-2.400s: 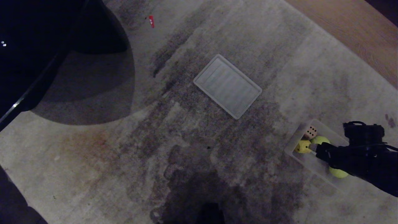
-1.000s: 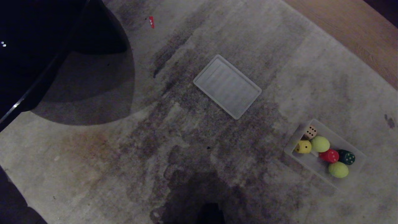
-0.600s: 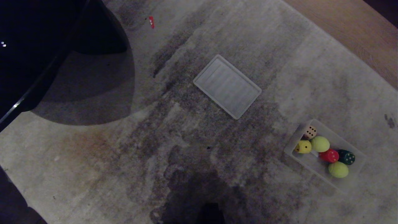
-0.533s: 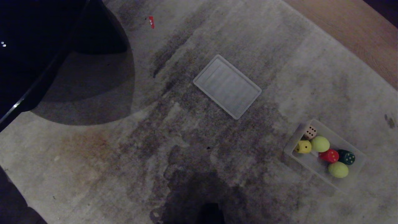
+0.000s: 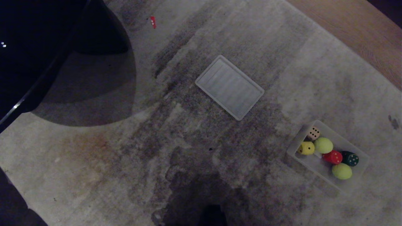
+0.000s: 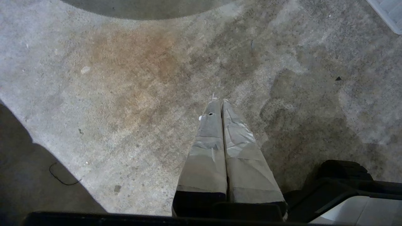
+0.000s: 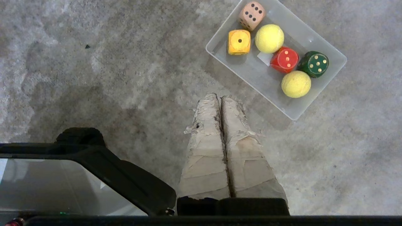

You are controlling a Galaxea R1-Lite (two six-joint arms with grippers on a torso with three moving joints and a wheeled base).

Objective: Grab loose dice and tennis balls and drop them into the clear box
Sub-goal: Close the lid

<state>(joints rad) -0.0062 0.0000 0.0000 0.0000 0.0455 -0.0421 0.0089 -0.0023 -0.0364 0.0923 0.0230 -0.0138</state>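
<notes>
Dice and tennis balls all lie inside the clear box (image 7: 335, 64) on the stained carpet (image 5: 176, 135), at the robot's right. Nearest the robot, the right gripper (image 7: 220, 98) hangs over bare carpet short of the box, its taped fingers (image 7: 205, 125) pressed together, holding nothing. The left gripper (image 6: 220, 102) likewise hangs over bare carpet, fingers (image 6: 207, 131) together and empty. Neither gripper appears in the head view. The right wrist view gives the contents plainly: yellow die (image 7: 239, 42), beige die (image 7: 251, 15), red die (image 7: 284, 60), dark green die (image 7: 313, 64), and two tennis balls (image 7: 269, 38) (image 7: 296, 83). Farther off, only the head view shows the whole ribbed lid (image 5: 229, 87) and a small red object (image 5: 153, 21).
</notes>
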